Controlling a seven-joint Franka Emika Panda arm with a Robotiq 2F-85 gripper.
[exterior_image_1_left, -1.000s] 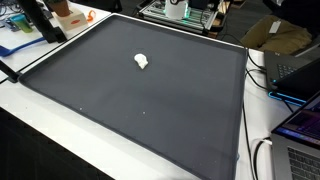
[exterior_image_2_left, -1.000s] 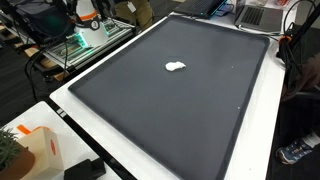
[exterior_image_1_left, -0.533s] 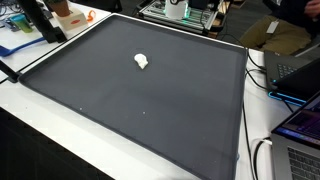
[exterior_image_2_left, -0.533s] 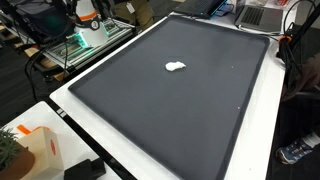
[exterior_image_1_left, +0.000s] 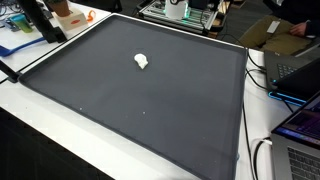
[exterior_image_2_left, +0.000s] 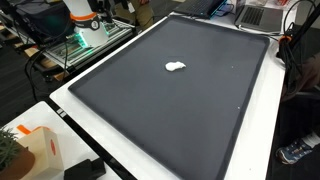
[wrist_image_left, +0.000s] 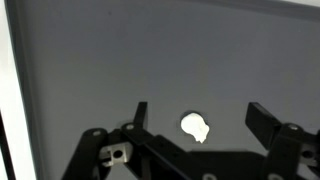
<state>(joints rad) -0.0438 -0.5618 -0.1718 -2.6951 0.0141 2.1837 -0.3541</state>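
A small white crumpled lump (exterior_image_1_left: 142, 61) (exterior_image_2_left: 175, 67) lies alone on the big dark grey mat (exterior_image_1_left: 150, 110) (exterior_image_2_left: 190, 110), towards one end. In the wrist view the same white lump (wrist_image_left: 194, 127) sits on the mat between my two black fingers, far below them. My gripper (wrist_image_left: 200, 111) is open and holds nothing; its left finger (wrist_image_left: 140, 113) and right finger (wrist_image_left: 263, 119) stand wide apart. Neither exterior view shows the gripper over the mat.
A white table rim (exterior_image_2_left: 130, 150) frames the mat. Laptops and cables (exterior_image_1_left: 295, 120) lie along one side. A cardboard box (exterior_image_2_left: 35, 150) stands at a corner, and a green-lit equipment rack (exterior_image_2_left: 85, 40) stands beyond the table's edge.
The lump and the mat have not moved. Behind the table, a white and orange shape at the top of one exterior view has shifted slightly.
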